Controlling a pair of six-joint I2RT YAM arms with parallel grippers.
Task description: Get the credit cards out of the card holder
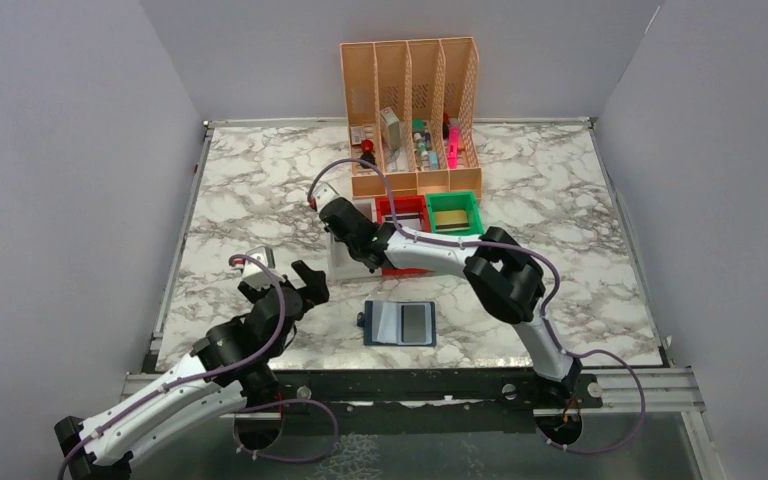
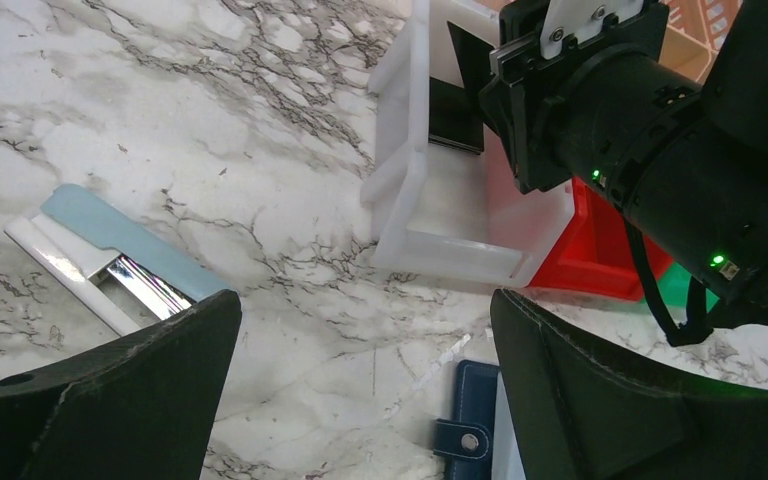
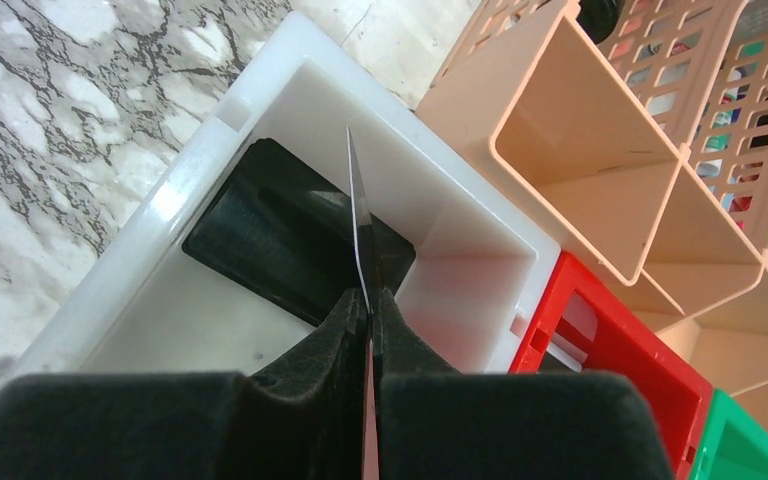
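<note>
Dropping a pulled card into the white bin (image 3: 210, 170) looks to be the step in hand. The right gripper (image 3: 365, 300) is clamped on a thin dark credit card (image 3: 359, 215), seen edge-on in the right wrist view and held upright over the bin's interior. A black card (image 3: 280, 240) already lies flat on the bin floor beneath it. The red bin (image 3: 600, 330) sits against the white one at its 4 o'clock in that view, and the orange file rack (image 3: 600, 150) is at 2 o'clock.

In the top view the card holder (image 1: 400, 323) lies spread flat on the marble table (image 1: 580, 250), at about 5 o'clock from the white bin and well apart from it. A grey rectangle in its right panel may be another card, though I cannot be sure. The left gripper (image 1: 282, 287) hovers at roughly 9 o'clock from the holder, fingers spread wide and holding nothing.

The next move probably calls for the right fingers to part so the card falls beside the black one. After that the arm would go back to the holder, perhaps with the left gripper pinning it.
</note>
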